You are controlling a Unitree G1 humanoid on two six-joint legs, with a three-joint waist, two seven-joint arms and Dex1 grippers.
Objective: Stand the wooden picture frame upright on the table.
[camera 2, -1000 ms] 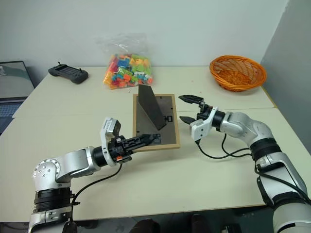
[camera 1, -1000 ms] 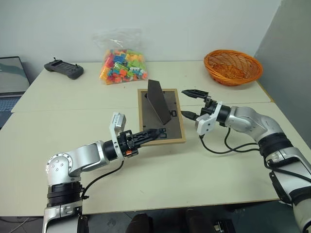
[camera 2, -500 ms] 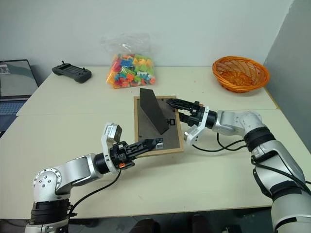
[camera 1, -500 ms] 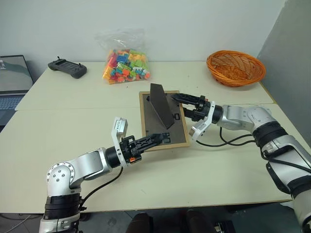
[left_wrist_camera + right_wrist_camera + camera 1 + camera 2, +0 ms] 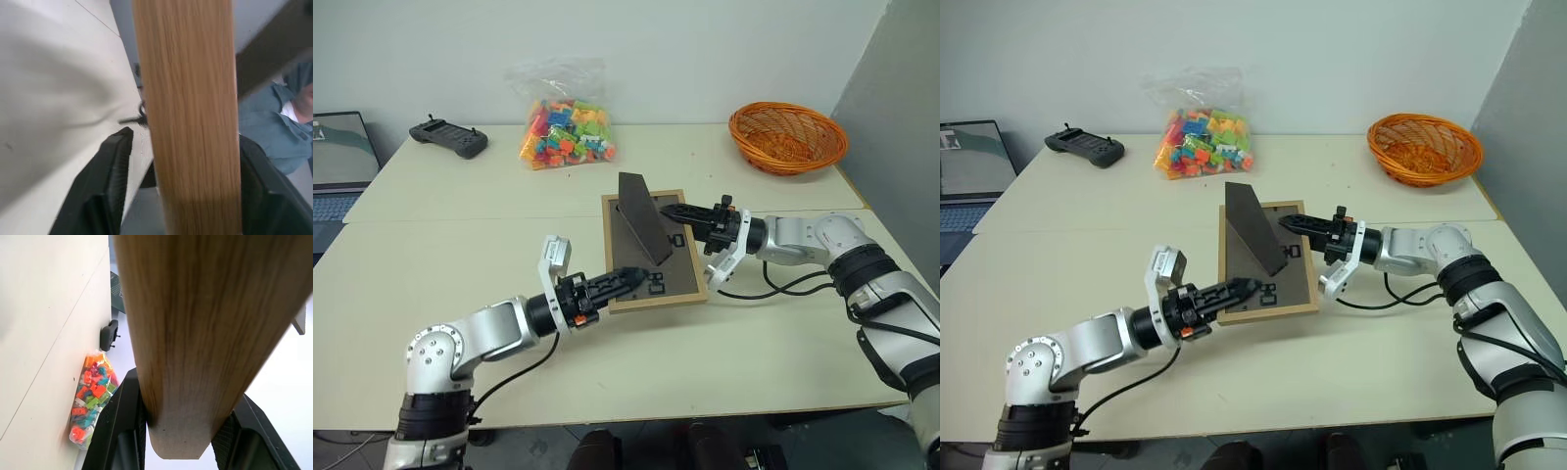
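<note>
Looking at the wooden picture frame in the middle of the picture, I see it back side up in the air above the desk, its dark stand folded out and sticking up. My right claw comes in from the right and is clamped on the frame's right edge; the right wrist view has the wood squeezed between both fingers. My left claw sits at the frame's lower left corner, fingers apart with the wooden edge between them, not squeezing. Upper middle: bag of colourful blocks. Upper right: orange basket. Upper left: black controller, laptop at the left edge.
</note>
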